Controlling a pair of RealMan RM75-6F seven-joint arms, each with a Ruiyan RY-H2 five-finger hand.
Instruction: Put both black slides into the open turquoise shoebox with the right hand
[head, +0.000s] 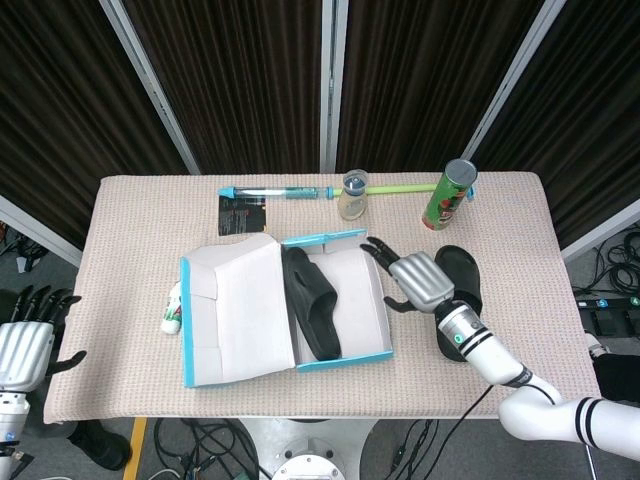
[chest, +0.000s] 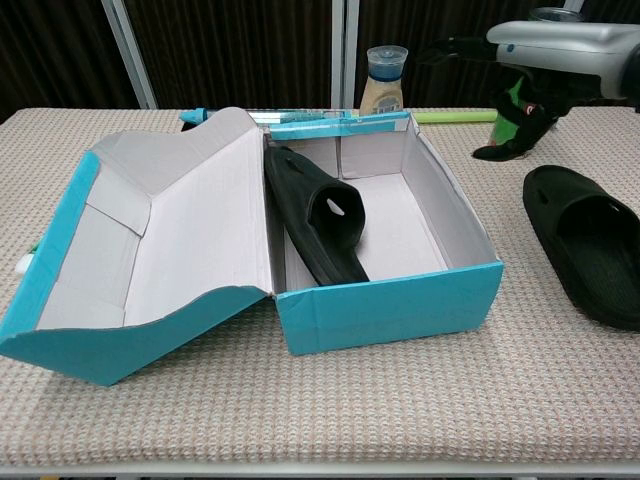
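Note:
One black slide (head: 310, 302) (chest: 320, 215) stands on its edge inside the open turquoise shoebox (head: 372, 355) (chest: 390, 310), leaning against the left wall by the raised lid. The second black slide (head: 462, 281) (chest: 590, 242) lies flat on the table to the right of the box, partly hidden by my right hand in the head view. My right hand (head: 412, 276) (chest: 545, 50) hovers between box and slide, fingers spread and holding nothing. My left hand (head: 28, 330) sits off the table's left edge with its fingers apart, empty.
A green chip can (head: 449, 195) (chest: 530, 75), a lidded jar (head: 353, 194) (chest: 385, 80), a turquoise tube (head: 280, 192) and a green stick (head: 400, 188) line the far edge. A dark card (head: 243, 215) lies behind the box, a small bottle (head: 172, 308) to its left.

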